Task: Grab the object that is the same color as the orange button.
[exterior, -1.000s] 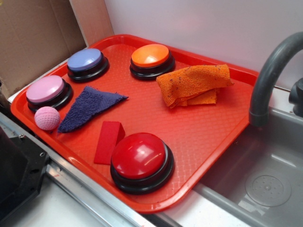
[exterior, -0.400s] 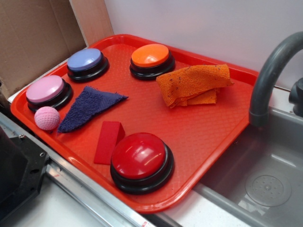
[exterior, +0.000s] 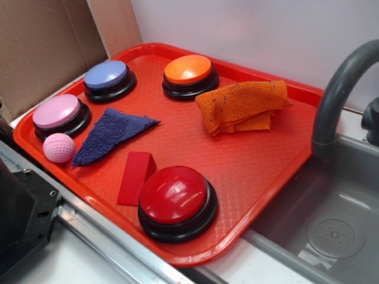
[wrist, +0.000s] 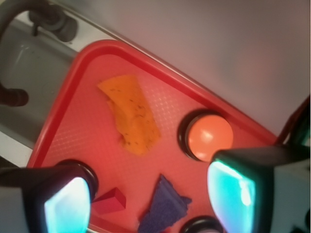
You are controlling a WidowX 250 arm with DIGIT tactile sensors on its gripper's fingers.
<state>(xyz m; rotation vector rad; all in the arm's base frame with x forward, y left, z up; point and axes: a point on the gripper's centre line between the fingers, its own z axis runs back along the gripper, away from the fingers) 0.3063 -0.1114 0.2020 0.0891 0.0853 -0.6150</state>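
The object, a crumpled orange rag (exterior: 241,105), lies on the far right part of the red tray (exterior: 260,171), just right of the orange button (exterior: 189,71). From the wrist view I look down on the rag (wrist: 130,114) and the orange button (wrist: 209,137) from well above. My gripper (wrist: 150,196) is open and holds nothing; its two fingers frame the lower edge of that view. The rag lies ahead of the fingers, apart from them. The gripper does not show in the exterior view.
On the tray also sit a dark purple cloth (exterior: 109,135), a red wedge (exterior: 135,175), a large red button (exterior: 175,198), a pink ball (exterior: 58,147), a pink button (exterior: 57,112) and a blue-purple button (exterior: 106,77). A grey faucet (exterior: 337,94) and sink (exterior: 331,225) are at the right.
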